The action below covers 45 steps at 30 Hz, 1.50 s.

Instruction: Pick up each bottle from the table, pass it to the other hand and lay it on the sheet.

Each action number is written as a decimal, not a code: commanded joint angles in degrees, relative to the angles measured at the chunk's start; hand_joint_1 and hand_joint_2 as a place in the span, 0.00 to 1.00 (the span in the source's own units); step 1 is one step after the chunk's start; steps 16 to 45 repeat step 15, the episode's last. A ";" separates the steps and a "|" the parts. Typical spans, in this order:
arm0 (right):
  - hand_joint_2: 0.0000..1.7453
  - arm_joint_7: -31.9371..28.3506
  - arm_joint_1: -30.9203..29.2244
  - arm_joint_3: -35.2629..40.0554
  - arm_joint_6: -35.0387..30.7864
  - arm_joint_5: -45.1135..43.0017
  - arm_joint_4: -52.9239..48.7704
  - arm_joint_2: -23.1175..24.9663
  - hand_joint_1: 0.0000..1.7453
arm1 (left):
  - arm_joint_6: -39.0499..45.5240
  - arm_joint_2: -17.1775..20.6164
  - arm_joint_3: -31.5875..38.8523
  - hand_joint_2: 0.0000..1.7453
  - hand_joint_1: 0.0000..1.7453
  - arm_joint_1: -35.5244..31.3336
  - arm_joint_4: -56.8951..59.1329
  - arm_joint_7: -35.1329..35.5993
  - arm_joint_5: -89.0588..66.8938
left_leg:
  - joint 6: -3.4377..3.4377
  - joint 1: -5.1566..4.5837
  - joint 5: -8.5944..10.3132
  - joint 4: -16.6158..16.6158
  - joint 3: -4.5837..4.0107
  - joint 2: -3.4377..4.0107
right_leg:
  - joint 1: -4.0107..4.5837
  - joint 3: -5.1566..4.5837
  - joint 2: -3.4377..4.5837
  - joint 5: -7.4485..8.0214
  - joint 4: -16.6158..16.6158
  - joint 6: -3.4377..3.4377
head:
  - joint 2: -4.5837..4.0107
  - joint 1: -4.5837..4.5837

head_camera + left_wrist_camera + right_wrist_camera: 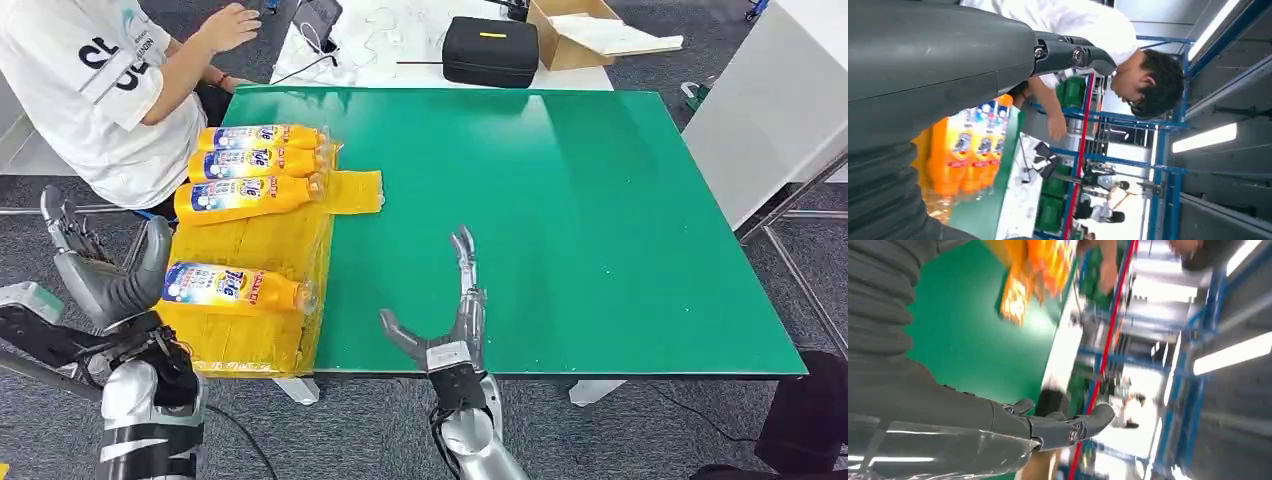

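Several orange bottles with blue-and-white labels lie on a yellow sheet (262, 245) at the left side of the green table (560, 200). Three bottles (258, 163) lie side by side at the far end of the sheet; a fourth bottle (235, 287) lies alone nearer to me. My left hand (105, 270) hangs off the table's left edge, just left of the near bottle, fingers spread and holding nothing. My right hand (450, 320) is over the table's near edge, fingers stretched out, holding nothing. The left wrist view catches the bottles (968, 145) beyond my left hand (948, 65). My right hand (998, 425) hovers above the green top.
A person in a white shirt (95, 90) sits at the table's far left corner, close to the bottles. Behind the table a white surface holds a black case (490, 50), a cardboard box (575, 30) and cables. A white panel (760, 110) stands at the right.
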 commanded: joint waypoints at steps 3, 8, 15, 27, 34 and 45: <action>1.00 -0.15 18.92 -11.41 -4.61 5.44 -20.67 -0.11 0.00 | 9.05 -0.79 -15.94 1.00 0.00 23.01 1.92 0.24 0.01 | 0.14 -0.16 -0.41 -0.15 0.50 -0.16 | -0.12 0.55 -0.21 -0.37 -0.15 -0.03 | -0.02 0.00; 1.00 -0.15 17.36 -10.87 -4.61 8.27 -20.61 1.60 0.00 | 5.75 -0.93 -16.46 1.00 0.00 20.77 9.48 0.24 3.16 | 0.16 -0.21 -0.59 -0.11 0.41 -0.08 | -0.16 0.39 -0.15 -0.47 -0.08 -0.01 | -0.02 0.00; 1.00 -0.15 16.36 -11.05 -4.61 6.39 -18.74 1.36 0.00 | 4.54 -0.60 -18.33 1.00 0.00 18.52 9.85 0.24 3.59 | 0.13 -0.11 -0.47 -0.07 0.27 -0.03 | -0.08 0.24 -0.10 -0.35 -0.08 -0.04 | -0.02 0.00; 1.00 -0.15 16.36 -11.05 -4.61 6.39 -18.74 1.36 0.00 | 4.54 -0.60 -18.33 1.00 0.00 18.52 9.85 0.24 3.59 | 0.13 -0.11 -0.47 -0.07 0.27 -0.03 | -0.08 0.24 -0.10 -0.35 -0.08 -0.04 | -0.02 0.00; 1.00 -0.15 16.36 -11.05 -4.61 6.39 -18.74 1.36 0.00 | 4.54 -0.60 -18.33 1.00 0.00 18.52 9.85 0.24 3.59 | 0.13 -0.11 -0.47 -0.07 0.27 -0.03 | -0.08 0.24 -0.10 -0.35 -0.08 -0.04 | -0.02 0.00; 1.00 -0.15 16.36 -11.05 -4.61 6.39 -18.74 1.36 0.00 | 4.54 -0.60 -18.33 1.00 0.00 18.52 9.85 0.24 3.59 | 0.13 -0.11 -0.47 -0.07 0.27 -0.03 | -0.08 0.24 -0.10 -0.35 -0.08 -0.04 | -0.02 0.00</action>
